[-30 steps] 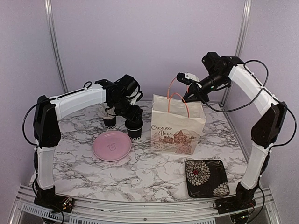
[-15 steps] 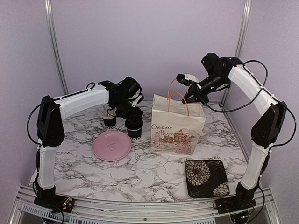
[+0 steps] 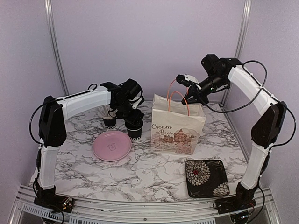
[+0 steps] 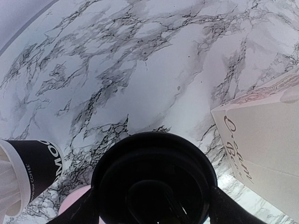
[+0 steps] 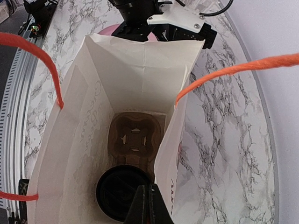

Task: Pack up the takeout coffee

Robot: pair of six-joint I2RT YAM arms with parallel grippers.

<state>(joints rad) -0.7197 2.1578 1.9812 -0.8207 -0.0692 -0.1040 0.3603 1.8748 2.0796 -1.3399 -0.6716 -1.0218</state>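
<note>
Between the wide-spread fingers of the left gripper [image 4: 152, 212] stands a black-lidded black paper cup [image 4: 154, 168], apparently lined up for lifting. The right gripper [image 5: 148, 205] is pinched shut on the rim of the white paper bag [image 5: 140, 70], holding it open.

Two lidded cups [image 3: 135, 132] [image 5: 117, 191], stick cup [image 4: 37, 168], bag [image 3: 177, 126], two plates [image 3: 112, 145] [image 3: 207, 178]
</note>
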